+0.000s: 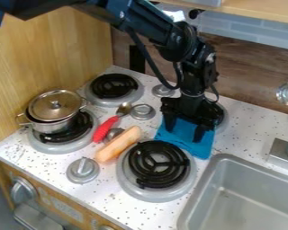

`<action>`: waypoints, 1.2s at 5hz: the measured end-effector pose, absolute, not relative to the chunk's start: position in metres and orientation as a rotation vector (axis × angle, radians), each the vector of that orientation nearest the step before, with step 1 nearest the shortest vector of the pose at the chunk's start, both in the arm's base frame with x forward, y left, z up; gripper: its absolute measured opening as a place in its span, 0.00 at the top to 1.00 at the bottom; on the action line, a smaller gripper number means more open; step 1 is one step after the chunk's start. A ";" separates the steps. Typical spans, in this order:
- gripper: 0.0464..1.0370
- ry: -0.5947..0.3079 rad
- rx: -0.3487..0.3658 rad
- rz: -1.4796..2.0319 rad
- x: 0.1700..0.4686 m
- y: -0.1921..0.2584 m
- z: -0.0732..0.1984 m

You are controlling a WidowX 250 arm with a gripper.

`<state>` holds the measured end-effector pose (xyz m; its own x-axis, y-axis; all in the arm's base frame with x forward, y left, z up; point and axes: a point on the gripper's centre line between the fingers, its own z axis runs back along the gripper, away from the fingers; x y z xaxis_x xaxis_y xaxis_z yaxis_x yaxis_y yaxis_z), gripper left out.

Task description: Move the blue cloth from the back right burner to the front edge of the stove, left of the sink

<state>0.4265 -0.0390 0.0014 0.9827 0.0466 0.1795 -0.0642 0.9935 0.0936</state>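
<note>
Speckled white counter [241, 117] spreads out under my gripper [183, 135], with a brown panel [249, 74] rising behind it and wood [47, 54] closing off the pot's side. I have the gripper pointing down at the blue cloth [181, 130], its two fingers apart and their tips right over the fabric or against it; from this angle I can't tell whether they actually touch. The cloth lies beneath the gripper, a little crumpled, its lower edge coming out toward the camera.

Just in front of the gripper, toward the camera, is the front burner [157, 164]. Left of it in my view lie the tan roll [118, 144] and, a bit farther off, the red-handled tool [104, 129]. The lidded pot [55, 112] sits well apart on that same side, on its own burner. Down and to the right of the gripper is the sink [249, 193]. Another burner [223, 126] is partly hidden behind the gripper.

I'd judge the step in hand as lining up on the cloth, since I see no fold pinched between the fingers. From here, the next move calls for care with height and angle: low enough to catch fabric, without pressing hard into the counter or snagging the front burner's coil.
</note>
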 end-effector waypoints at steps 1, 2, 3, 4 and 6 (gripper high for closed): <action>0.37 -0.156 0.095 0.054 0.423 -0.040 -0.005; 0.65 -0.148 0.097 0.056 0.421 -0.040 -0.007; 0.83 -0.135 0.094 0.060 0.419 -0.040 -0.008; 0.94 -0.124 0.069 0.066 0.415 -0.045 -0.009; 0.96 -0.105 0.017 0.029 0.388 -0.070 -0.002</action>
